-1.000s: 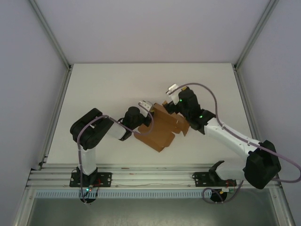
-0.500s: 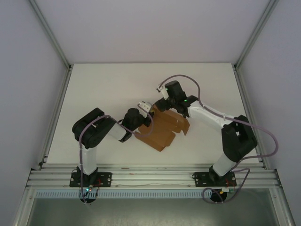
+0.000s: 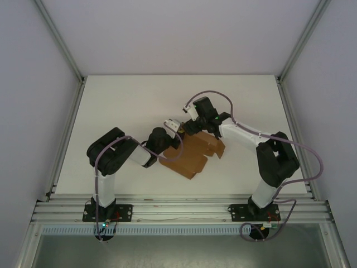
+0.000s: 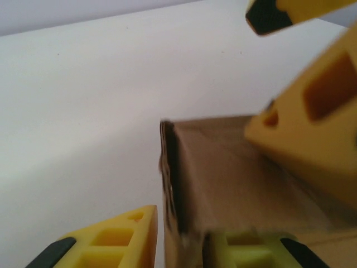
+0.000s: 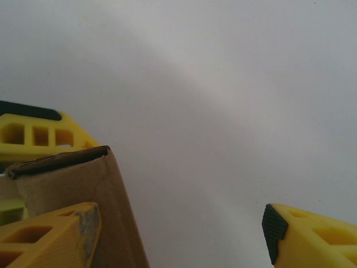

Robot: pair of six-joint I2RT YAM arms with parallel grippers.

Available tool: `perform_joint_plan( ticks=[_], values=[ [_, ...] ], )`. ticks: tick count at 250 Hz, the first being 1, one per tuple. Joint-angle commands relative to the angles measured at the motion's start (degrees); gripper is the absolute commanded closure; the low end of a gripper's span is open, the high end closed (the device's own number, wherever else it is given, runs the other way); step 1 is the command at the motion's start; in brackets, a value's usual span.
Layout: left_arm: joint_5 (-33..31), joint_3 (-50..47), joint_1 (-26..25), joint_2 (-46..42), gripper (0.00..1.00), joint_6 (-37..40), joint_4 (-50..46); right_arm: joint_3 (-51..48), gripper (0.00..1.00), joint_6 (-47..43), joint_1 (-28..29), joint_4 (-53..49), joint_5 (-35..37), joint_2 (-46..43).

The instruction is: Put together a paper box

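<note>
Honestly, the paper box (image 3: 192, 153) looks maybe halfway done at best. It sits mid-bench (image 3: 128, 100) between the two arms. From the top view it reads as a low brown cardboard shape with flaps sticking out on the right side, not a closed box. One wall stands up at its far left corner, and both arms are working there.

The left gripper (image 4: 181, 237) has its fingers (image 4: 111, 243) on either side of that raised wall's edge. Whether they're actually pinching it or just straddling it, the wrist view doesn't say.

The right gripper (image 5: 181, 229) has its fingers spread wide. One is right up against the cardboard wall and the other is well off it over bare bench, so nothing is gripped there.

What's left, as a guess: getting the remaining walls upright, tucking the flaps into their slots and closing it up.

As for branding, nothing. It's plain cardboard with no readable print or labels, and there's no writing on the yellow fingers either.
</note>
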Motion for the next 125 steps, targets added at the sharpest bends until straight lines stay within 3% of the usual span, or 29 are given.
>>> perform_joint_plan(
  ticks=[1,10,32,59,76,125],
  values=[
    [-2.1,2.5,-0.4,1.3,0.79,-0.6,-1.1,-0.7,0.23,-1.2,0.1,-3.8,-0.6,2.3],
    [-2.6,3.0,-0.4,1.4,0.82,-0.5,-1.8,-0.7,0.23,-1.3,0.0,-3.8,-0.3,2.4],
    [-4.5,5.0,-0.4,1.7,1.0,-0.7,-5.5,-0.4,0.24,-1.2,0.1,-4.2,0.1,2.4],
    [-9.7,6.6,-0.5,1.5,1.0,-1.0,-11.3,0.2,0.23,1.6,0.0,-4.5,2.1,1.6],
    [-11.4,4.8,-0.4,0.6,1.0,-1.7,-10.0,0.2,0.22,4.8,0.0,-4.3,3.8,-0.1],
    [-10.8,3.1,0.7,-2.4,1.0,-7.9,-12.4,-3.1,0.14,13.2,-0.2,-4.0,8.9,-9.8]
  ],
)
